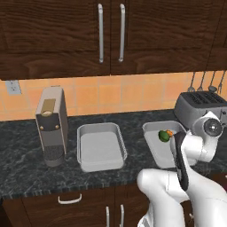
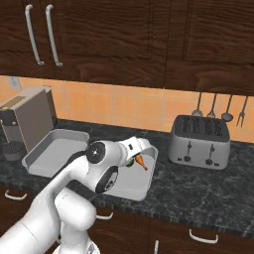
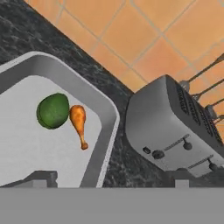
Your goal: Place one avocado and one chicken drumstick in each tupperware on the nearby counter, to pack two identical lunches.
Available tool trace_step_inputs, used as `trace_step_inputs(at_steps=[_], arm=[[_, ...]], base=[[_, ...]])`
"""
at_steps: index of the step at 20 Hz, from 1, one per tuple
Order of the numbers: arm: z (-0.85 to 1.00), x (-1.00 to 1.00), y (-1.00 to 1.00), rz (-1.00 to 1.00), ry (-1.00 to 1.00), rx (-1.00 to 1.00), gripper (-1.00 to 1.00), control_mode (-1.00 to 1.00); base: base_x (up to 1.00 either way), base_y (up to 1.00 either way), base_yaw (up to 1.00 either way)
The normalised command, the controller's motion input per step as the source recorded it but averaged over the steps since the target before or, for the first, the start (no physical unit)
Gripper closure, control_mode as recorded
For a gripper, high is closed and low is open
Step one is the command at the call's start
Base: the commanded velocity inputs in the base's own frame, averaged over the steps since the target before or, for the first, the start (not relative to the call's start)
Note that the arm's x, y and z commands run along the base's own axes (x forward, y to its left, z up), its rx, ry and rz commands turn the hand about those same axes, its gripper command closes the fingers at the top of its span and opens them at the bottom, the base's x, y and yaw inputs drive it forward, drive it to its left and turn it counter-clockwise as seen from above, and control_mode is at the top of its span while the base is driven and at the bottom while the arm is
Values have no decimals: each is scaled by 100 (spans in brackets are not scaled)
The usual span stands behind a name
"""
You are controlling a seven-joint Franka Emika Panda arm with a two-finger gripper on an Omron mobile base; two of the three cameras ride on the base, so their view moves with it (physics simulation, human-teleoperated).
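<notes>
Two dark fingertips of the gripper (image 3: 113,178) stand far apart at the bottom of the hand view, gripping nothing, above the right-hand tupperware (image 3: 107,131). Inside it an avocado (image 3: 53,110) and a chicken drumstick (image 3: 78,124) lie touching, near the wall facing the toaster (image 3: 175,127). So this lunch looks packed. The other tupperware (image 1: 101,146) sits bare on the counter (image 1: 26,173) beside the coffee machine (image 1: 52,125). The next move likely calls for lifting clear and fetching a second avocado and drumstick for that box.
</notes>
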Motion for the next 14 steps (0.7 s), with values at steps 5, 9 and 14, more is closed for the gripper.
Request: trace_step_inputs(at_steps=[5, 9, 14], arm=[[21, -51, 57, -52, -7, 51, -100, -100], [9, -46, 60, -37, 5, 74, -100, -100], [-31, -49, 89, -21, 6, 67, -100, -100]], base=[[0, 0, 0], [0, 0, 0], [0, 0, 0]])
